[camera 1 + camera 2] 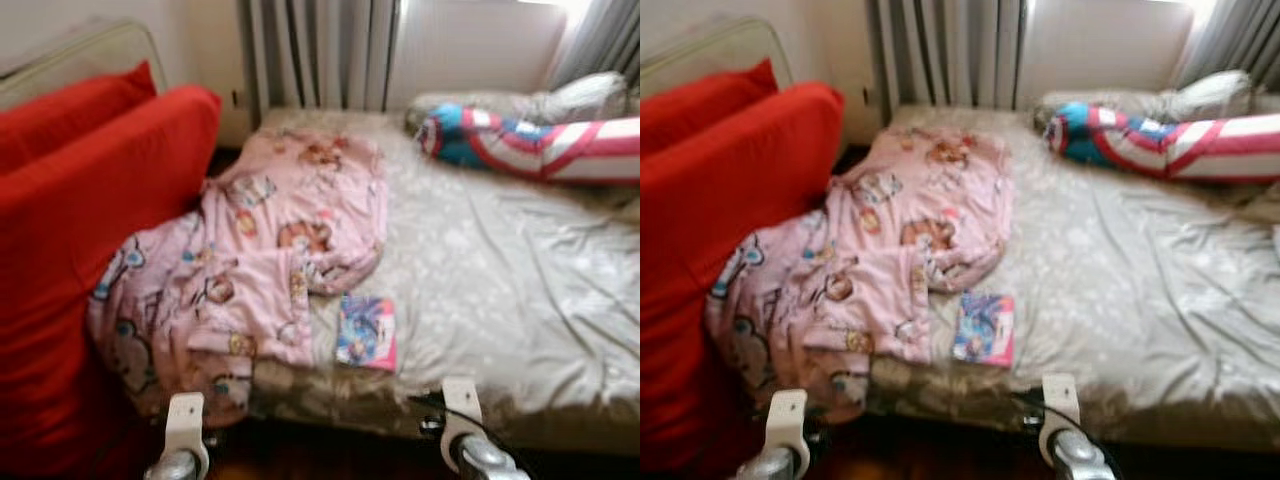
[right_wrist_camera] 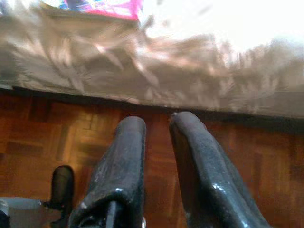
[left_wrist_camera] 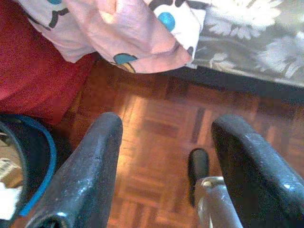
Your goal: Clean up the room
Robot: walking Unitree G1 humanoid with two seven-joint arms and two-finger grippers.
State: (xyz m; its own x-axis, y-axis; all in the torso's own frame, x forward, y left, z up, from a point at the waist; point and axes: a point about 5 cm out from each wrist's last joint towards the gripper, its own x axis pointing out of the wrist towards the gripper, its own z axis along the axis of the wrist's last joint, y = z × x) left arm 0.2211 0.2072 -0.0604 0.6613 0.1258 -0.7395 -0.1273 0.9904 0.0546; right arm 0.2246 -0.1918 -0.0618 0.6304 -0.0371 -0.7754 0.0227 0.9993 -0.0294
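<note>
I am seeing one pink blanket (image 1: 270,250) and one booklet (image 1: 366,333) lying on the bed (image 1: 500,290), just beyond both grippers, left gripper (image 3: 166,156) spread wide, right gripper (image 2: 156,142) nearly closed, holding nothing.

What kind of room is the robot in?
Most likely a bedroom. There is a bed with a grey flowered sheet, a pink cartoon-print blanket rumpled across it, and a long striped pillow near the curtains. A small book lies near the bed's edge.
</note>
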